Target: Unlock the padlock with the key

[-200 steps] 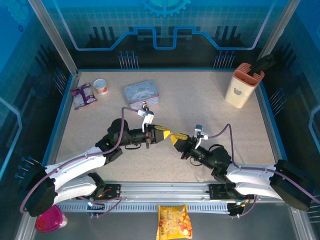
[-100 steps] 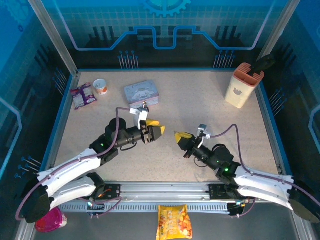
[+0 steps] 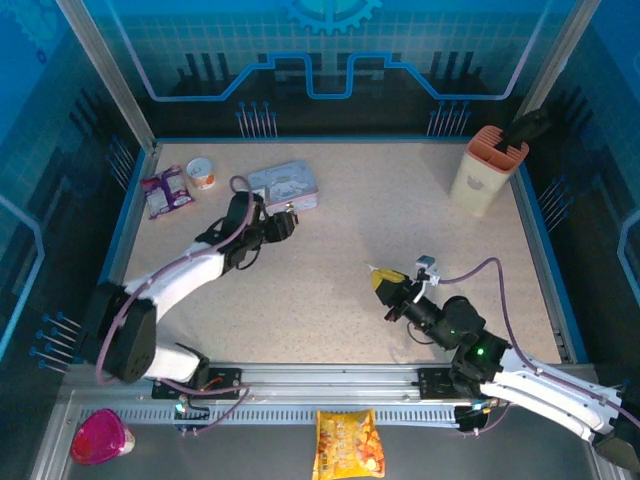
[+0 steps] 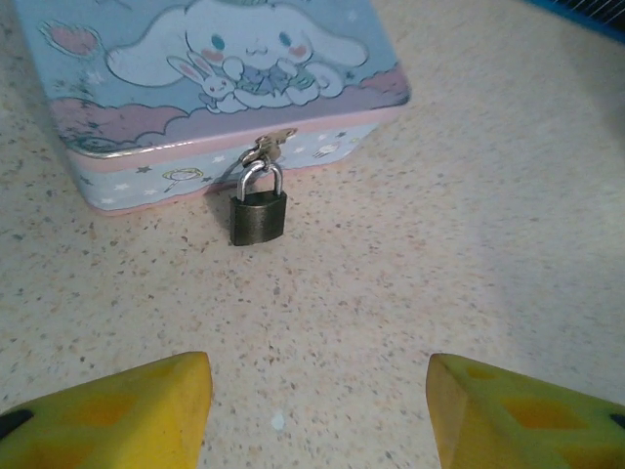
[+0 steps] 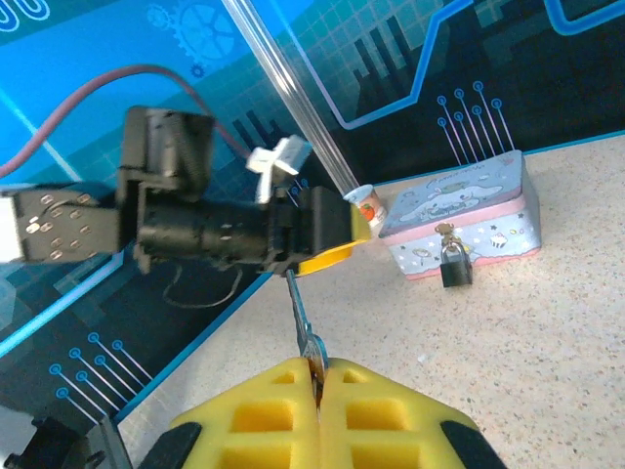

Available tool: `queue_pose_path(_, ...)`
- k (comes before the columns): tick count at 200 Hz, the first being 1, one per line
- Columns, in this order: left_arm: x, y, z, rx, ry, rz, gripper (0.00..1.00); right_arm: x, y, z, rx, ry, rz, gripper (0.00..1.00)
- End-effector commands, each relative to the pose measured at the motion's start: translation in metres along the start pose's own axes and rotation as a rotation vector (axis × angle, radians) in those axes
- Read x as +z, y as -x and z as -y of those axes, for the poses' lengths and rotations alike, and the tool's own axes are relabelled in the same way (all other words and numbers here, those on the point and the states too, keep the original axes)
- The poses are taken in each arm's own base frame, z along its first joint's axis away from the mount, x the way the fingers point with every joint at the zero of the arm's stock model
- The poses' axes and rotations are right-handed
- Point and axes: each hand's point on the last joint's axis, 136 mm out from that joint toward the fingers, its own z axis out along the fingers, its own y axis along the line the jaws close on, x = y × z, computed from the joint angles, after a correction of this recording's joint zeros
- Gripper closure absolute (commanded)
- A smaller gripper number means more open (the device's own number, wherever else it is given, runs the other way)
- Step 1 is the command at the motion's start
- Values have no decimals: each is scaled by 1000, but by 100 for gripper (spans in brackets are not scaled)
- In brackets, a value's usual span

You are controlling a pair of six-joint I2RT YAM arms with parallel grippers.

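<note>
1. Left tool: spread, yellow fingertips well apart, nothing between. Low over the bench, facing the tin.
2. Top view: left tool just beside the tin's near side, left of centre on the bench.
3. Padlock: hanging by its shackle from the latch on the tin's front wall, body upright and touching the bench. Apart from both left fingertips and roughly centred ahead of the gap.
4. Right tool: pressed together, pinching the key by its head; blade sticking out past the fingertips, tilted slightly left.
5. Top view: right tool near mid-bench, right of centre, well apart from the tin and the left tool.
6. Right wrist view: padlock and tin far off to the right of the key tip; no contact between key and padlock.
7. Also on the bench: knife block in the far-right corner, small cup and purple packet far left, near the tin.
</note>
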Motion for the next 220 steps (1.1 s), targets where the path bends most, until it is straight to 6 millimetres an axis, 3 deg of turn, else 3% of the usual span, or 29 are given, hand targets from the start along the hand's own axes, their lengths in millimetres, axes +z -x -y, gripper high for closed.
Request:
queue_pose_path(1,20,13,-4,-29,60,-5,40,-5,-10,10,-2,-32,-27,100)
queue_pose_path(39,60,15,-17,-57,158,-26,42,-10,-13,10,15,-15,-24,100)
queue_pose_path(86,86,11,-39,-70,290,-45,43,-14,-17,12,18,-11,-32,100)
queue_pose_path(175,126,-4,-36,-21,348,-85,42,-16,-22,21,18,-27,-19,100)
queue_pose_path(220,138,-3,-36,-39,355,-89,48,-17,-22,20,19,-26,-26,100)
